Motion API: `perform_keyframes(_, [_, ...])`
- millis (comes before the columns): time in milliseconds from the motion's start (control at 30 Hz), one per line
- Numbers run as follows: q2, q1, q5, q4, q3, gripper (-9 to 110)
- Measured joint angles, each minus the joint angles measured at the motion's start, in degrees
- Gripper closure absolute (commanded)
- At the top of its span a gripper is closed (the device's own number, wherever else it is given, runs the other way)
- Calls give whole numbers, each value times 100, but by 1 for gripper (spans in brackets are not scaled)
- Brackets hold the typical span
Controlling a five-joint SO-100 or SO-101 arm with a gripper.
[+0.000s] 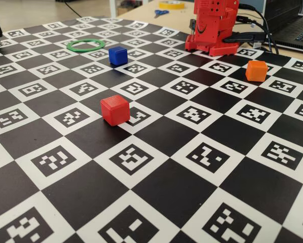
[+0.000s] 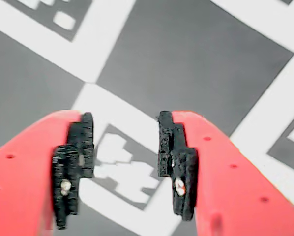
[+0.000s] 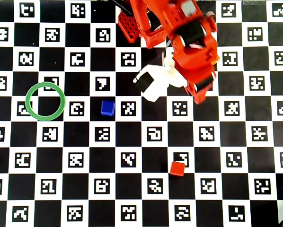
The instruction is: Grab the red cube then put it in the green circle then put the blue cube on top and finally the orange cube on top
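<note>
One relation governs my next move: red cube point(image 3: 178, 169) sits on worktop point(image 3: 132, 189) well below tool point(image 3: 198, 97) in overhead view, slightly leftward. Tool point(image 2: 125, 157) released, jaws parted, empty. I must reach forward.

a black and white checker board point(image 1: 156, 192) holds a red cube point(image 1: 115, 110), a blue cube point(image 1: 118, 55), an orange cube point(image 1: 256, 71) and a green ring point(image 1: 85, 45).

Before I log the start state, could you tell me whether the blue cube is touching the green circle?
Apart. The overhead view shows bare board between the blue cube and the green circle.
</note>
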Motion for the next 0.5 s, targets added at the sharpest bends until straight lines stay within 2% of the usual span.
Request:
perform_keyframes(233, [-1433,290,721,299,-1512,74])
perform_keyframes(500, [-2918,448,1327,844,-3217,70])
